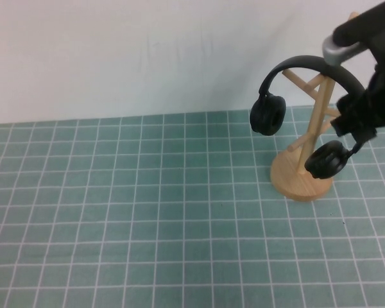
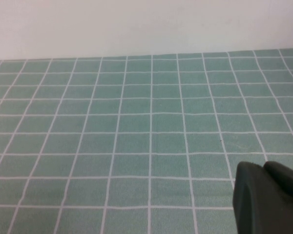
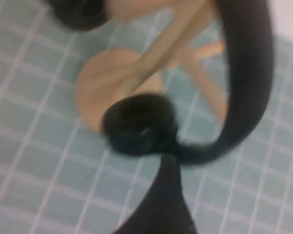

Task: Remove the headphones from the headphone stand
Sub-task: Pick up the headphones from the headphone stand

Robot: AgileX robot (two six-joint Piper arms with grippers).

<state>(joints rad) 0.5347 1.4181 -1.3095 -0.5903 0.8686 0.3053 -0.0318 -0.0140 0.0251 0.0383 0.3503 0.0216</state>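
Observation:
The black headphones (image 1: 308,63) hang on the light wooden headphone stand (image 1: 314,122) at the far right. One ear cup (image 1: 267,114) hangs on the left of the pole and the other (image 1: 326,159) low near the round base (image 1: 295,183). My right gripper (image 1: 358,119) is at the right end of the headband, just above the lower cup. In the right wrist view only one finger (image 3: 168,195) shows, its tip against the headband (image 3: 249,73) beside the ear cup (image 3: 139,124); the jaws look open. My left gripper (image 2: 261,168) is shut and empty over the mat, and is out of the high view.
A green mat with a white grid (image 1: 147,212) covers the table. A white wall (image 1: 147,51) stands behind it. The stand's angled pegs (image 1: 298,78) stick out under the headband.

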